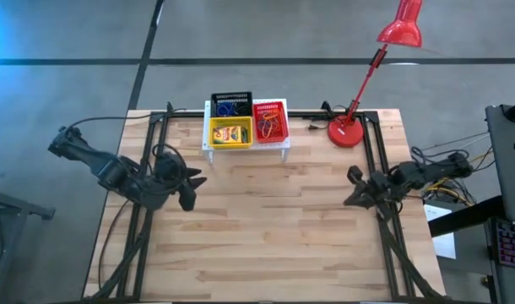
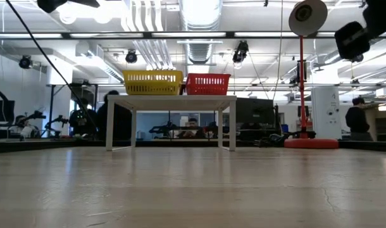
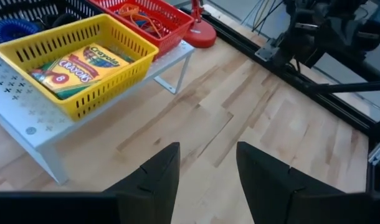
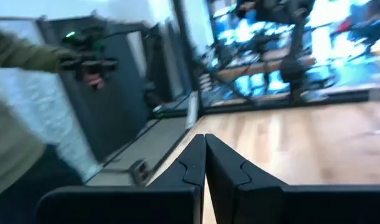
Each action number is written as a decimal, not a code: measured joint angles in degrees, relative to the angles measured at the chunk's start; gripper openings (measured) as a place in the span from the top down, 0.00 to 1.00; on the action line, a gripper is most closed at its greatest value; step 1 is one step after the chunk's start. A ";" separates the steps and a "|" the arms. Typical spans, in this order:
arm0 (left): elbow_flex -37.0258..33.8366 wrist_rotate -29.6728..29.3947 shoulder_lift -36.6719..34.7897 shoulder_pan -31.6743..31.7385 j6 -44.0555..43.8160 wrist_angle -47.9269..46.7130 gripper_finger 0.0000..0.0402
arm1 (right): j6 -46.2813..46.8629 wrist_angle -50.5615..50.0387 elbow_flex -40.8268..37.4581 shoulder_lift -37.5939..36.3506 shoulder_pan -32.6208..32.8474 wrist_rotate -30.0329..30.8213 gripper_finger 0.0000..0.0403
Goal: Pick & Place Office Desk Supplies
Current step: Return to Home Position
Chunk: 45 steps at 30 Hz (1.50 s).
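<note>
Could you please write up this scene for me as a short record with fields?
Stand: white perforated stand at the back of the table, bearing three baskets
Yellow basket: crayon boxes inside
Red basket: rubber bands, mostly orange, inside
Black basket: blue rubber bands inside
Lamp: red desk lamp, right of the stand
Left gripper: open, empty, over the table's left side
Right gripper: shut, empty, over the table's right side
</note>
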 joint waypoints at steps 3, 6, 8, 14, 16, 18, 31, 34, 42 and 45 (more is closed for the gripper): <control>0.00 0.01 1.02 0.00 -0.17 0.14 0.59 | -1.73 0.41 -2.62 -3.82 -0.06 5.00 0.98; 0.00 0.24 1.89 0.02 -0.20 0.43 0.59 | -2.89 1.08 -3.35 -3.70 -0.18 7.23 0.98; 0.00 0.28 2.13 0.02 -0.21 0.99 0.59 | -3.92 1.51 -3.75 -3.50 -0.37 7.64 0.98; 0.02 0.13 2.43 0.07 -0.61 1.76 0.59 | -5.15 8.95 -8.72 -3.88 -2.27 7.14 0.98; 0.02 0.02 2.42 0.07 -0.61 2.31 0.59 | -5.12 8.77 -8.68 -3.57 -3.80 6.87 0.98; 0.02 0.00 2.42 0.07 -0.61 2.49 0.59 | -6.01 9.35 -8.68 -3.92 -5.84 6.02 0.98; 0.02 -0.02 2.42 0.11 -0.59 2.65 0.59 | -7.57 4.04 -8.66 -3.27 -18.81 -2.74 0.98; 0.02 -0.02 2.42 0.11 -0.56 2.66 0.59 | -4.28 3.89 -8.68 -3.04 -19.37 -1.79 0.98; -0.20 -0.04 2.42 0.11 3.00 5.02 0.76 | -3.76 4.04 -8.68 -3.05 -19.32 -1.75 0.98; -1.78 -0.04 1.99 0.12 10.90 8.58 0.94 | -3.74 4.04 -8.68 -3.05 -19.32 -1.75 0.98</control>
